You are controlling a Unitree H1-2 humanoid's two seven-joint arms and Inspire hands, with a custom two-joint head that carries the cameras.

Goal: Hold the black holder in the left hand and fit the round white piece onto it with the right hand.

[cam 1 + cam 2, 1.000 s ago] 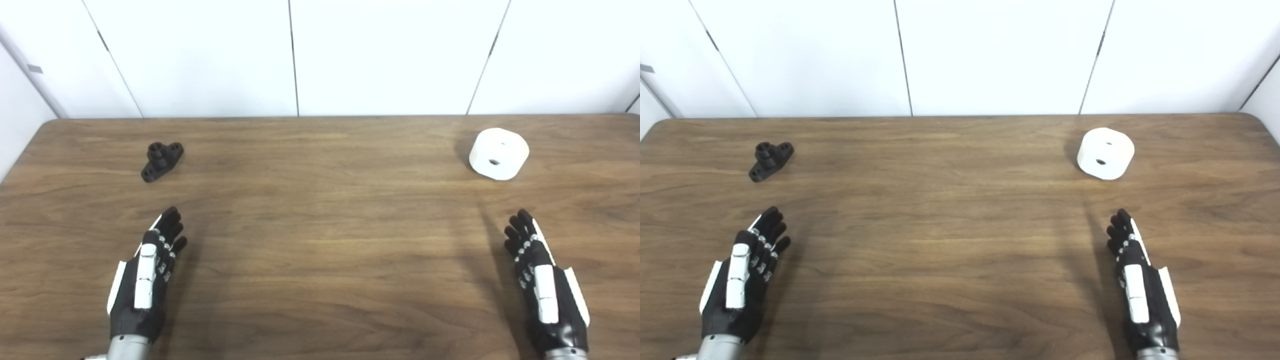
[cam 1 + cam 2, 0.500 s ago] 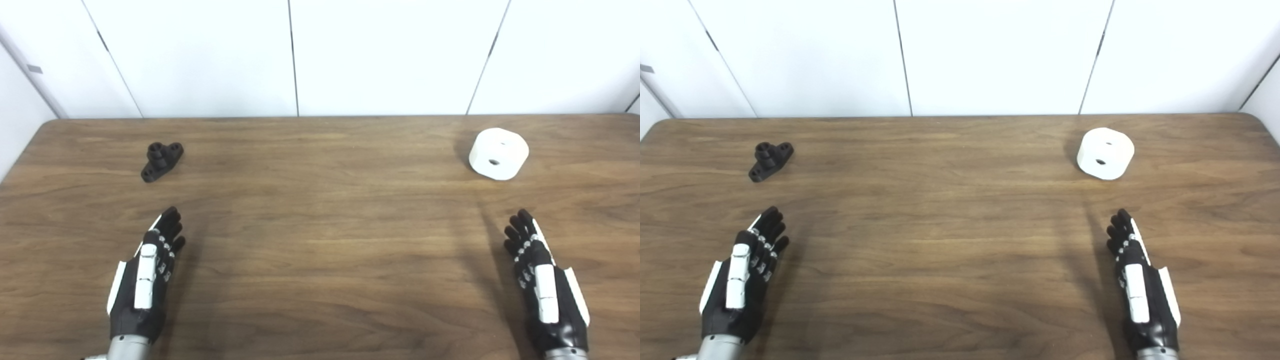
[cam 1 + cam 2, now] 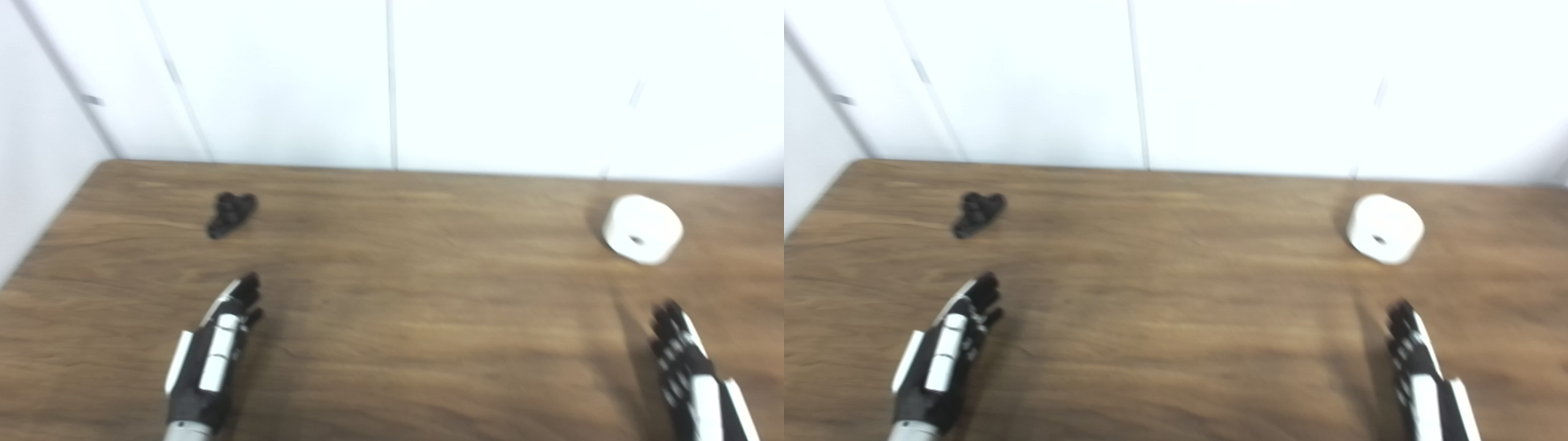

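The small black holder (image 3: 231, 213) lies on the wooden table (image 3: 404, 294) at the far left; it also shows in the right eye view (image 3: 979, 213). The round white piece (image 3: 642, 228) lies on its side at the far right, its centre hole facing me. My left hand (image 3: 214, 355) is open and empty, palm inward, a short way in front of the holder. My right hand (image 3: 692, 380) is open and empty, near the front edge, in front of the white piece. Both views are blurred.
White wall panels (image 3: 392, 79) stand right behind the table's far edge. The table's left edge (image 3: 55, 214) runs close to the holder.
The whole picture has shifted down and to the right and gone blurry, so the camera has moved. The holder and the white piece have not moved on the table. Both hands stay open.
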